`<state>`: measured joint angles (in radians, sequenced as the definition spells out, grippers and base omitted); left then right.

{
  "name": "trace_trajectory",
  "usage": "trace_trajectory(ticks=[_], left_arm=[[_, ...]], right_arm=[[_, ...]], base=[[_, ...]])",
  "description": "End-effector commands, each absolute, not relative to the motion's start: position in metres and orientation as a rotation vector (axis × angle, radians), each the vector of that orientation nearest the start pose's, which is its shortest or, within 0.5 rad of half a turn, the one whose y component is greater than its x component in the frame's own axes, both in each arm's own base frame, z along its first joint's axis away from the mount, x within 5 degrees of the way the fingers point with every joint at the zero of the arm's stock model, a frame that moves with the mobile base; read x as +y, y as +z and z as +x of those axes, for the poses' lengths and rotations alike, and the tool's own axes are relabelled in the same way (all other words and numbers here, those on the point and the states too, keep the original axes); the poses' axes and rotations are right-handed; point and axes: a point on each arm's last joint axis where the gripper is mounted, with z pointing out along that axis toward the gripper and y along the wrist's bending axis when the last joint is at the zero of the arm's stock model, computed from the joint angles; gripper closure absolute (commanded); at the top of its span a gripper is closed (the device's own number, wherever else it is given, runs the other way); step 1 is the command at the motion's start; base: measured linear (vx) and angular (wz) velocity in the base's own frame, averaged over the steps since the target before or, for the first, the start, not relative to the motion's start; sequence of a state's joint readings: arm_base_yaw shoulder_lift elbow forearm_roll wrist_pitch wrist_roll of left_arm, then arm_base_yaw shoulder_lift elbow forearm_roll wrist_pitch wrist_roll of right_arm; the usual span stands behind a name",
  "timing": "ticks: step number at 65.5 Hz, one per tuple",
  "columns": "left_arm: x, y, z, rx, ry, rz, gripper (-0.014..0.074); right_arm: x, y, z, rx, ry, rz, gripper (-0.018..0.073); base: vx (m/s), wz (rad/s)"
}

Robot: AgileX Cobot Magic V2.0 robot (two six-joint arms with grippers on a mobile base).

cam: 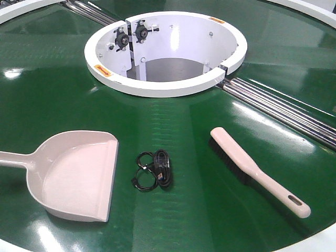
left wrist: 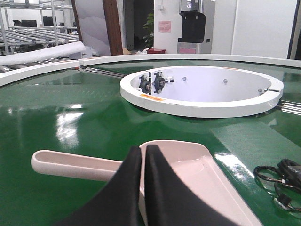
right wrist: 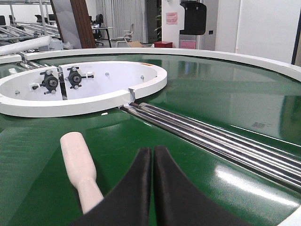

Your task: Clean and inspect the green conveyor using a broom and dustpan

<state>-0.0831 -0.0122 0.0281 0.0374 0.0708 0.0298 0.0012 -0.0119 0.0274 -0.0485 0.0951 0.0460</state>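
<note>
On the conveyor (cam: 199,210), the dustpan (cam: 79,178) lies toward the near left edge with its open mouth facing right and its handle running off to the left. The broom (cam: 257,170) lies toward the near right edge, handle end nearest. This layout seemingly gives each arm its own tool. A black cable bundle (cam: 155,170) sits between them, just beside the pan's mouth, probably as the debris to sweep in. The white ring (cam: 163,88) and rollers (cam: 283,107) lie further back. The left gripper (left wrist: 144,149) is held back short of the pan and the right gripper (right wrist: 153,153) short of the broom. Both have their fingers pressed together and hold nothing, so neither tool has been picked up yet.
</note>
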Motion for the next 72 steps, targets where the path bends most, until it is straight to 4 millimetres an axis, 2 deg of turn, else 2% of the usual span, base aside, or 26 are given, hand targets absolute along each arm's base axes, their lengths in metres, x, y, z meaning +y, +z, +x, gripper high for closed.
trace_trajectory(ticks=[1, 24, 36, 44, 53, 63, 72], left_arm=[[-0.005, 0.202, 0.056, 1.491, -0.021, 0.104, 0.0603], [-0.005, 0.202, 0.056, 1.491, -0.021, 0.104, 0.0603], [-0.005, 0.213, 0.054, 1.387, 0.038, 0.153, 0.0603], [-0.005, 0.237, 0.049, 1.302, 0.036, 0.143, 0.0603], [-0.004, 0.28, 0.05, 1.303, -0.001, 0.108, 0.0603], [-0.006, 0.316, 0.069, 1.529, -0.008, 0.119, 0.0603], [-0.008, 0.328, 0.09, 1.741, -0.023, 0.127, 0.0603]], right_arm=[[-0.001, 0.202, 0.056, 1.512, -0.022, -0.008, 0.0568], [0.0, 0.202, 0.056, 1.512, -0.019, -0.005, 0.0568], [0.0, 0.202, 0.056, 1.512, -0.01, 0.002, 0.0568], [0.0, 0.202, 0.056, 1.512, -0.01, 0.002, 0.0568], [0.0, 0.202, 0.056, 1.512, -0.01, 0.002, 0.0568], [0.0, 0.202, 0.056, 1.512, -0.01, 0.003, 0.0568], [0.0, 0.202, 0.056, 1.512, -0.01, 0.003, 0.0568]], base=[[0.0, 0.0], [0.0, 0.0], [0.0, 0.0], [0.0, 0.0], [0.0, 0.0], [0.0, 0.0], [0.0, 0.0]])
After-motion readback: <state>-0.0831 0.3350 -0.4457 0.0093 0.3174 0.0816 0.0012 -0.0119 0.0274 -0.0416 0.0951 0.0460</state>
